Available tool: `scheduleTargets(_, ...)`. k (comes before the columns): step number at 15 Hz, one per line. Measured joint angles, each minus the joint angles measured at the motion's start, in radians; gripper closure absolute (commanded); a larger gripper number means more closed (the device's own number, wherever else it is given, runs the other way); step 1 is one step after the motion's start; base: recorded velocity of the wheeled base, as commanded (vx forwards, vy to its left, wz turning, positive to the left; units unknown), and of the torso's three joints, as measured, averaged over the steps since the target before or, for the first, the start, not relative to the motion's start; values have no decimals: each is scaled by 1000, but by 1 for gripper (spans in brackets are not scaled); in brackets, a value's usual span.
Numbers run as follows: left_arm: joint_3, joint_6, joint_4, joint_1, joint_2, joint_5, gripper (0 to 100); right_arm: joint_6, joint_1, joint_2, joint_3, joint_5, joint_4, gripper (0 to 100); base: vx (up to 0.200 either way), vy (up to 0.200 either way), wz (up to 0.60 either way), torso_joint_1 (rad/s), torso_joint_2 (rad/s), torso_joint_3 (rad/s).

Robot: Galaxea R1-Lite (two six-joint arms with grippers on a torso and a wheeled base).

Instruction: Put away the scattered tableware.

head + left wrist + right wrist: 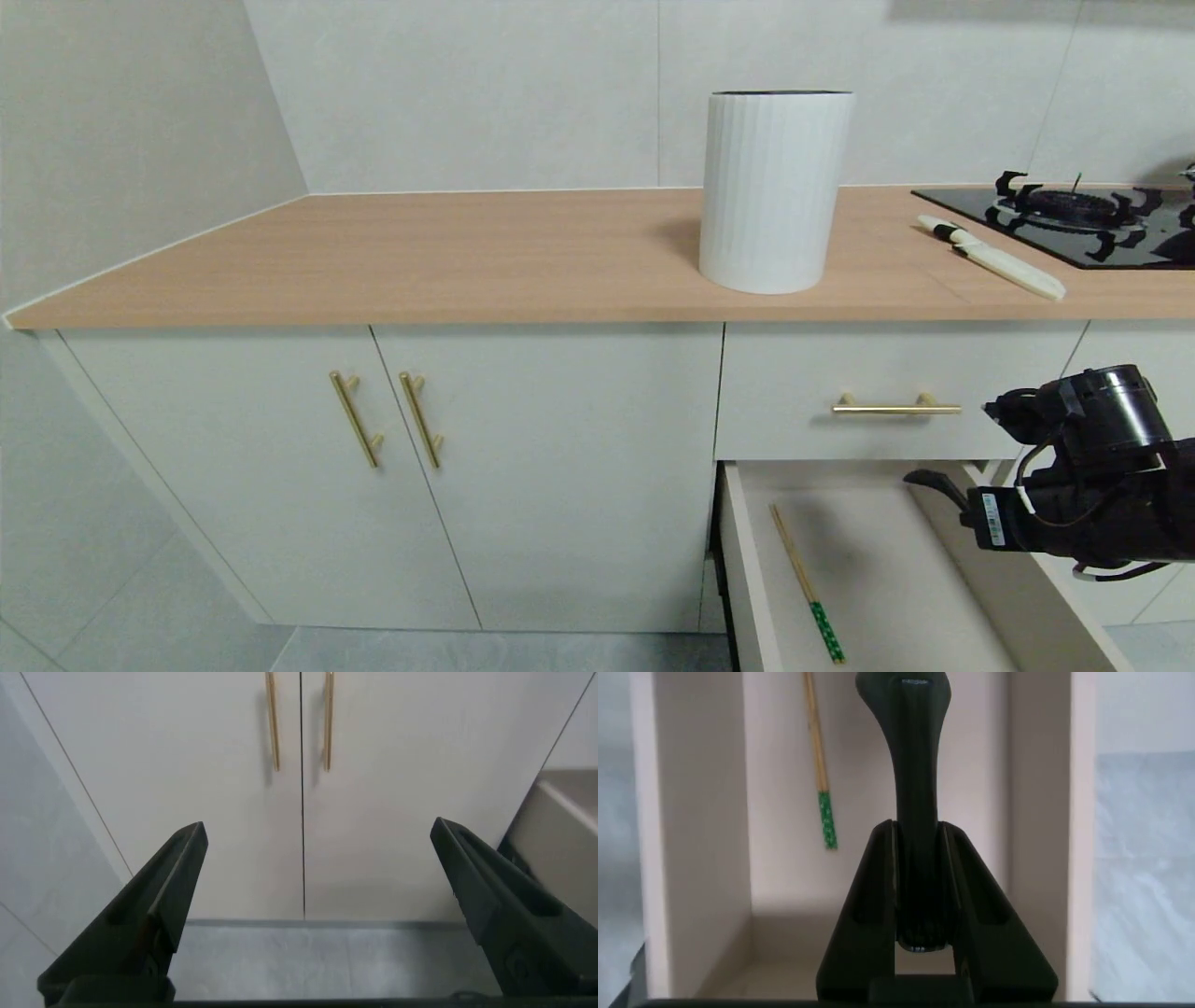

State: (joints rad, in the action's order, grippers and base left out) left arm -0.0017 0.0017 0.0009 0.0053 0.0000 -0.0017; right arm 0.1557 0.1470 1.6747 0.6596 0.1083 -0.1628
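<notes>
Black utensil [910, 728] clamped in right claw [918, 835] over open drawer [742, 560], chopsticks [805, 579] inside leftward; left claw [318, 829] apart.

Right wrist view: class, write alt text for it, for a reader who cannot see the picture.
The right claw is shut on a slim black utensil, holding it over an open drawer. Wooden chopsticks with a green end lie on the drawer's pale floor, apart from the utensil.
</notes>
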Motion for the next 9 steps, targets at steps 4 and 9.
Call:
scheduleTargets(4, 0, 0, 1, -1, 0, 0, 0, -1, 8, 13, -14, 1, -28, 100, 0, 0, 0, -66, 338, 262)
scheduleTargets(9, 0, 0, 1, -1, 0, 0, 0, -2, 12, 22, -22, 0, -32, 100, 0, 0, 0, -6, 28, 18)
